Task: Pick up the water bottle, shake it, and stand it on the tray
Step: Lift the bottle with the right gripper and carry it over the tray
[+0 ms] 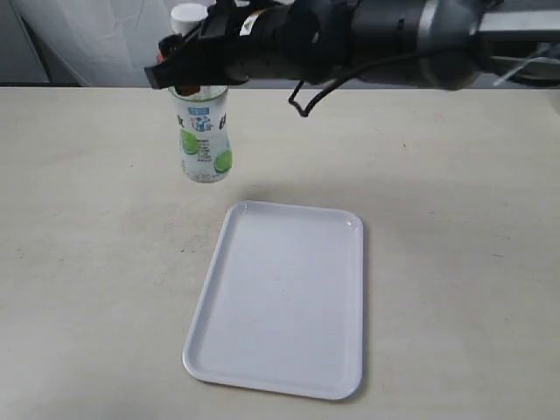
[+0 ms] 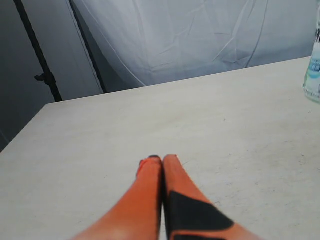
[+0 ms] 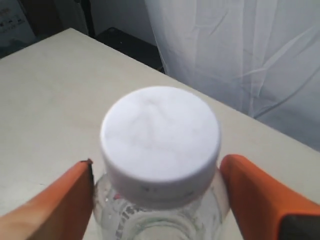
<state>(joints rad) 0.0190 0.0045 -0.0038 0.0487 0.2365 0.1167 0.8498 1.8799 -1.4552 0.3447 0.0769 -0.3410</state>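
The water bottle [image 1: 203, 131] is upright at the back left of the table, and its white cap [image 1: 188, 15] shows above the black arm. My right gripper [image 1: 194, 74] reaches across from the right and is shut on the bottle's shoulder. In the right wrist view the orange fingers [image 3: 55, 205] press both sides of the clear bottle [image 3: 160, 215], just below the cap [image 3: 160, 137]. I cannot tell whether its base touches the table. The white tray [image 1: 289, 289] lies flat in front of the bottle with nothing on it. My left gripper [image 2: 159, 160] is shut on nothing, low over bare table.
The beige table [image 1: 455, 262] spreads around the tray. A white curtain [image 2: 200, 35] hangs behind the table's far edge. The bottle's edge [image 2: 314, 75] shows at the side of the left wrist view. A dark stand [image 2: 42, 75] is off the table.
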